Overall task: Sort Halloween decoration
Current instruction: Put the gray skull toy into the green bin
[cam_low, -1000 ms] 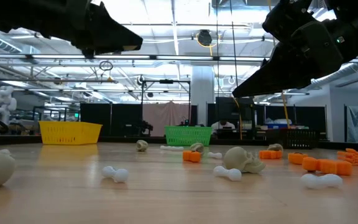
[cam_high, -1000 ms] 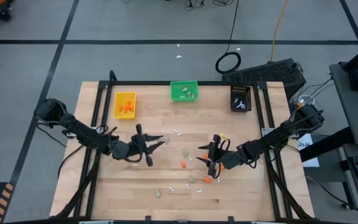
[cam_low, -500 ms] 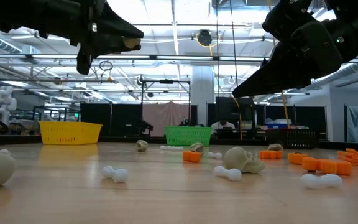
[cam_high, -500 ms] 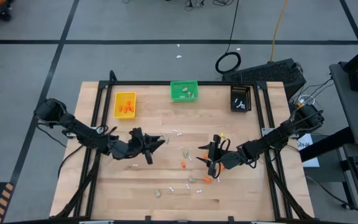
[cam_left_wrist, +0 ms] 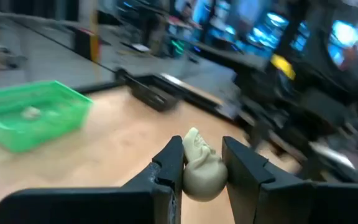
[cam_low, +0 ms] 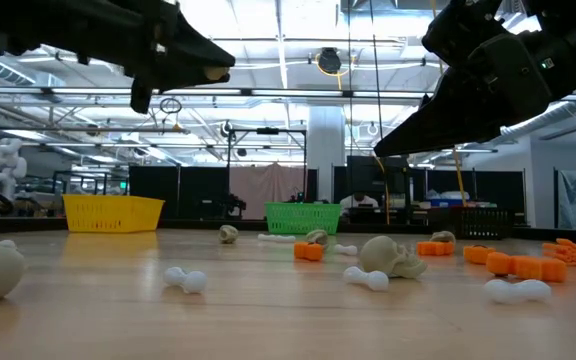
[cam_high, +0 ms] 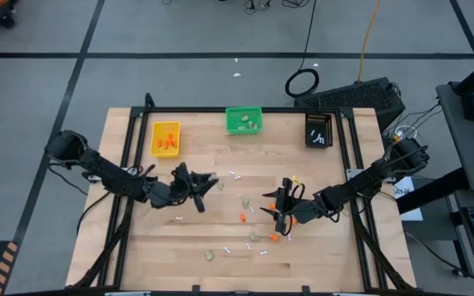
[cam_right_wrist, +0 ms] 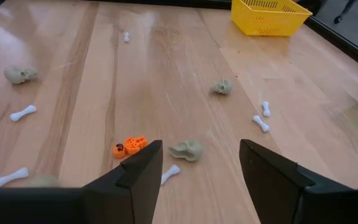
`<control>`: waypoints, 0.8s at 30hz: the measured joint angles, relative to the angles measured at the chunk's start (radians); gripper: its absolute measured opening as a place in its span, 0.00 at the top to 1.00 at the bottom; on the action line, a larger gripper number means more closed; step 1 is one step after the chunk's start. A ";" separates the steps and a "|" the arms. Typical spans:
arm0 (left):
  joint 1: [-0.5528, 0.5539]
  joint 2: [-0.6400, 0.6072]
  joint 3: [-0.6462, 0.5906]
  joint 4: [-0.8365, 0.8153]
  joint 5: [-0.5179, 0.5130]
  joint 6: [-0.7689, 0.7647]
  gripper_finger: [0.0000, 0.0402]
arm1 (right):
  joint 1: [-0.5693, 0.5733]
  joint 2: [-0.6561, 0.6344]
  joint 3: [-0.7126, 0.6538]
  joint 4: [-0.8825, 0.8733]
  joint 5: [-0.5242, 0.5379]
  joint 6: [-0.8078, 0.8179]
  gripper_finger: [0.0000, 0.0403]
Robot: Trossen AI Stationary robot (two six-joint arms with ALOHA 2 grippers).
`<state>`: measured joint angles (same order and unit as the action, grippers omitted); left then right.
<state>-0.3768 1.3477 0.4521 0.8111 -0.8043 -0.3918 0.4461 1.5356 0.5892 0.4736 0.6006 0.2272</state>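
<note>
The left end effector point(cam_left_wrist: 202, 167) grips a beige-grey plastic skull point(cam_left_wrist: 201, 169) above the wooden counter point(cam_high: 220, 214), near the green rectangular bin point(cam_high: 243, 120); the right end effector point(cam_right_wrist: 199, 163) hangs open.

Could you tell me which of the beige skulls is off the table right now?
The skull clamped between the left gripper's jaws, held above the table; the other skulls, like the one ahead of the right gripper, lie on the wood.

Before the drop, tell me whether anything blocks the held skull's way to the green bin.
Nothing visible does. The left pincer holds the skull above the table, and only bare wood lies between it and the green bin.
</note>
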 joint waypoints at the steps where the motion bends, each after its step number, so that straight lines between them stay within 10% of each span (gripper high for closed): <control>1: 0.019 0.000 0.010 -0.004 -0.009 0.006 0.80 | 0.000 0.000 0.000 0.000 0.000 0.000 0.51; 24: 0.627 0.090 0.586 -0.767 0.512 0.196 0.80 | 0.000 0.000 0.000 -0.015 0.000 -0.021 0.51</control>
<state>0.2504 1.4378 1.0378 0.0438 -0.2922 -0.1958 0.4465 1.5352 0.5896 0.4587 0.6010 0.2063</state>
